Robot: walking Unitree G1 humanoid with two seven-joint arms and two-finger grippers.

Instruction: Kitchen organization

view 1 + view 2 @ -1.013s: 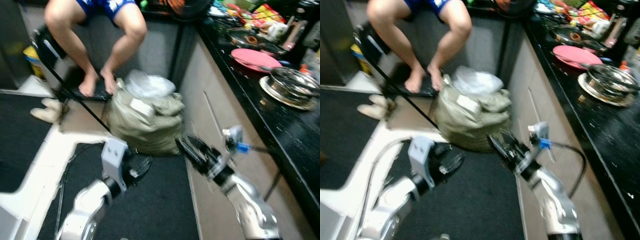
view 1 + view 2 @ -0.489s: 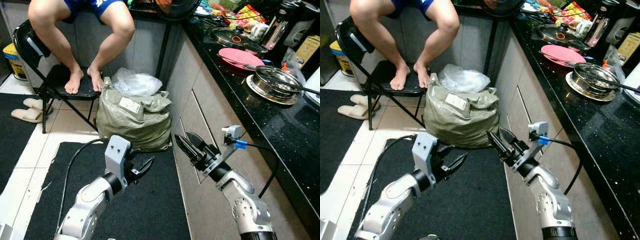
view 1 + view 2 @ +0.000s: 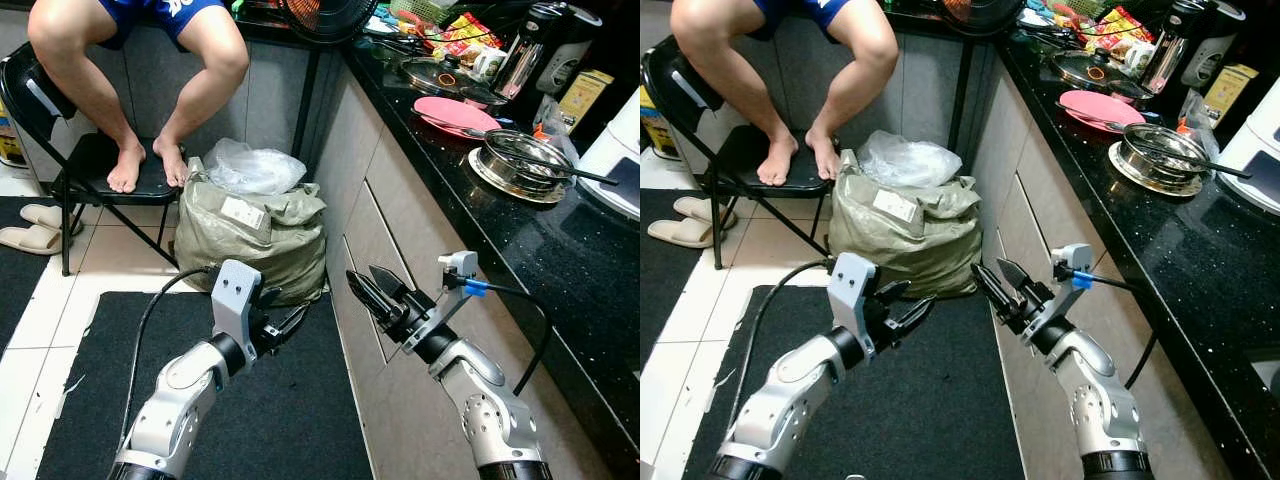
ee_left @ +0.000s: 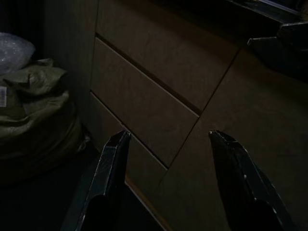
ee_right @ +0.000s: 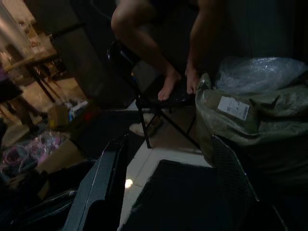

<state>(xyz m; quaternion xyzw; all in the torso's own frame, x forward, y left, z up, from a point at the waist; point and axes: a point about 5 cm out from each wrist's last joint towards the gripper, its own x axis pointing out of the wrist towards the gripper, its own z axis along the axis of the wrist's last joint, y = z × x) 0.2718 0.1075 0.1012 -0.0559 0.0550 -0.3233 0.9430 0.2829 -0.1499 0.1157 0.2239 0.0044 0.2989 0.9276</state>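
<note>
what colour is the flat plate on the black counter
Pink. The flat round plate sits on the black stone counter beside the steel pot; it shows best in the left eye view.

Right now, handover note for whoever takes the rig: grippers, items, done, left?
Left gripper: open, holding nothing, high over the black mat.
Right gripper: open, holding nothing, beside the cabinet drawers.
Items: pink plate, steel bowl and lidded pan sit on the black counter. Green sack stands on the floor by a seated person's chair.
Done: nothing visibly handled.
Left: all organizing; mind the person.
</note>
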